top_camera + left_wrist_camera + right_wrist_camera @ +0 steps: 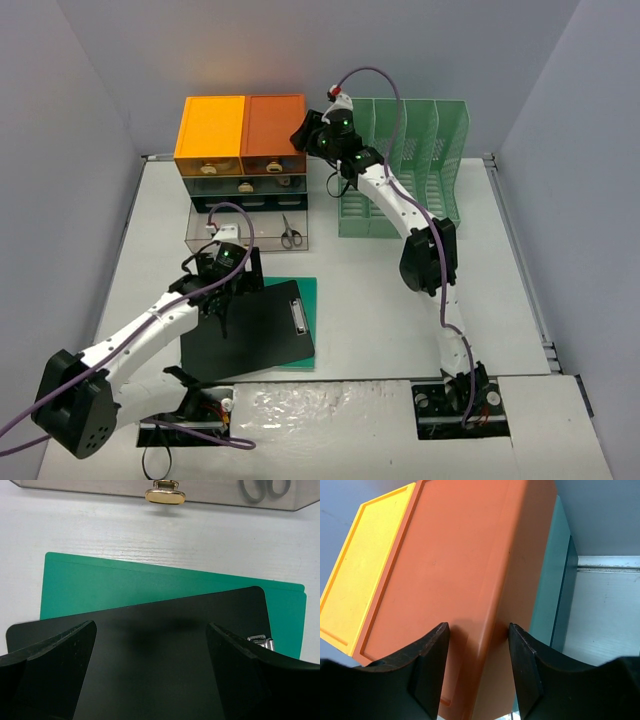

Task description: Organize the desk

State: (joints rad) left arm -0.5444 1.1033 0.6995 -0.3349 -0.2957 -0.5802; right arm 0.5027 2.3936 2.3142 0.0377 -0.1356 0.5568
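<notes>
One white counter (380, 320) fills the walled bay, under everything. Green file rack (405, 165) at back right; orange-topped drawer unit (243, 150) at back left. Black clipboard (255, 335) overlaps green folder (308, 295). Left gripper (150, 630): jaws wide open above clipboard. Right gripper (477, 627): jaws straddle drawer unit's top edge; cannot tell whether they grip it.

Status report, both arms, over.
Left gripper open over black clipboard. Right gripper straddling corner of orange drawer unit, grip unclear. Desk: clipboard on green folder, loose. Open drawer just beyond.
</notes>
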